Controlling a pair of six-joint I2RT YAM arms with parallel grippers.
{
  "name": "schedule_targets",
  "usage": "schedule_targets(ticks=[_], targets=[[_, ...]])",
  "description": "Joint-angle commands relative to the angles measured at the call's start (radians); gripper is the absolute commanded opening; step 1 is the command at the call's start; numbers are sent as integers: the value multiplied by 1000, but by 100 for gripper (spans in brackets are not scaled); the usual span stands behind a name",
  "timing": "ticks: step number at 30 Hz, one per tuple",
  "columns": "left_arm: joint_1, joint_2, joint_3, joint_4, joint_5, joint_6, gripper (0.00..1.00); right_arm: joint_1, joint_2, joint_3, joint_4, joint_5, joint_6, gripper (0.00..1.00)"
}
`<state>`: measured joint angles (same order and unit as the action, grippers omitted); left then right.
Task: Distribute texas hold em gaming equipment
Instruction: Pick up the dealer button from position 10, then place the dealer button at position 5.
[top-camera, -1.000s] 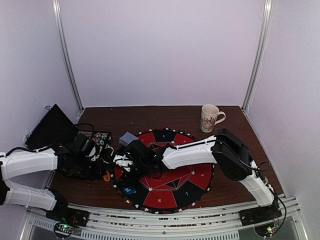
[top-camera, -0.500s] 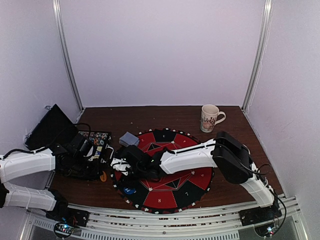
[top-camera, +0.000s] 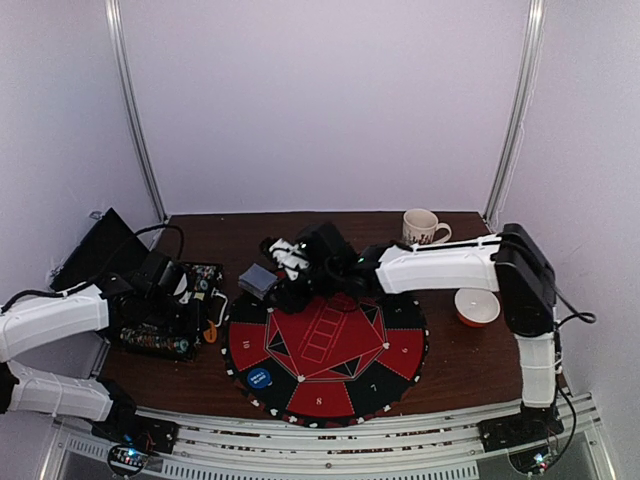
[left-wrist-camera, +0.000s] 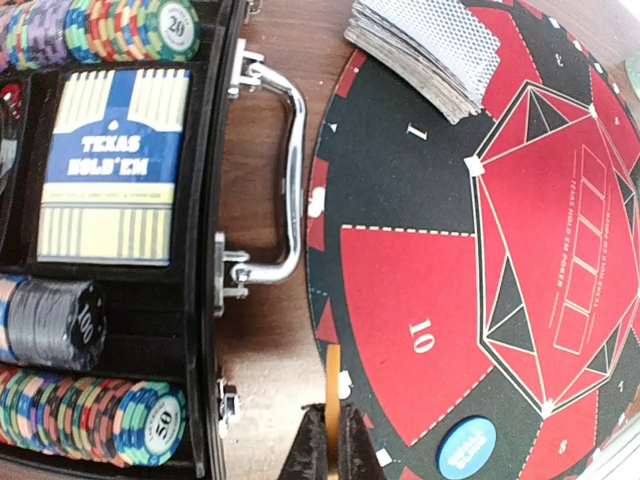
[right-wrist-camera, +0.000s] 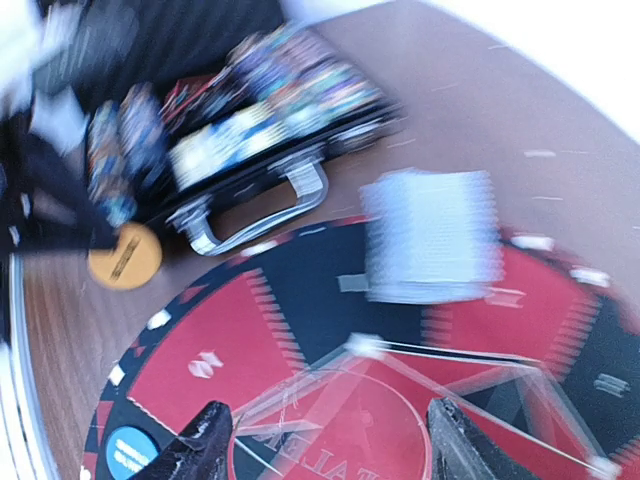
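A black case (top-camera: 160, 318) of multicoloured poker chips (left-wrist-camera: 95, 420) lies open at the left, with a blue Texas Hold'em card box (left-wrist-camera: 115, 165) inside. A grey-backed deck of cards (top-camera: 257, 280) (left-wrist-camera: 430, 45) rests on the far left rim of the round red-and-black mat (top-camera: 400, 350). A blue button (top-camera: 258, 377) (left-wrist-camera: 466, 447) lies on the mat's near left. My left gripper (left-wrist-camera: 332, 445) (top-camera: 208, 327) is shut on an orange button (left-wrist-camera: 333, 385), held on edge beside the mat. My right gripper (right-wrist-camera: 330, 450) (top-camera: 292, 283) hovers over the far mat near the deck (right-wrist-camera: 432, 235), shut on a clear round lettered disc (right-wrist-camera: 340, 425).
A white patterned mug (top-camera: 420, 227) stands at the back right. A small orange-rimmed bowl (top-camera: 476, 306) sits right of the mat. The case's metal handle (left-wrist-camera: 285, 180) faces the mat, and its lid (top-camera: 100, 255) stands open at the far left.
My right arm has swung from the mat's near left to its far side by the deck, uncovering the bowl, and its jaws have narrowed. The left arm has barely moved.
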<state>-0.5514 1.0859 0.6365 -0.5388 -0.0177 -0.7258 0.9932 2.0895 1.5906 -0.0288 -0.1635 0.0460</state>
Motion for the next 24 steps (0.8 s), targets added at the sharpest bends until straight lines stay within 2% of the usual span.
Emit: schedule_targets(ticks=[1,6,11,24], targets=[[4,43,28,82,25,41,0,-99,-201,-172,26,71,93,28],[2,77,52,109,27,71,0,-209,-369,-420,-90,210,127,27],[1,93,58,127,43,80,0,-324,-457,-611,-113,229,174,26],[1,97,61,127,38,82,0,-392,-357,-654,-70,211,161,25]])
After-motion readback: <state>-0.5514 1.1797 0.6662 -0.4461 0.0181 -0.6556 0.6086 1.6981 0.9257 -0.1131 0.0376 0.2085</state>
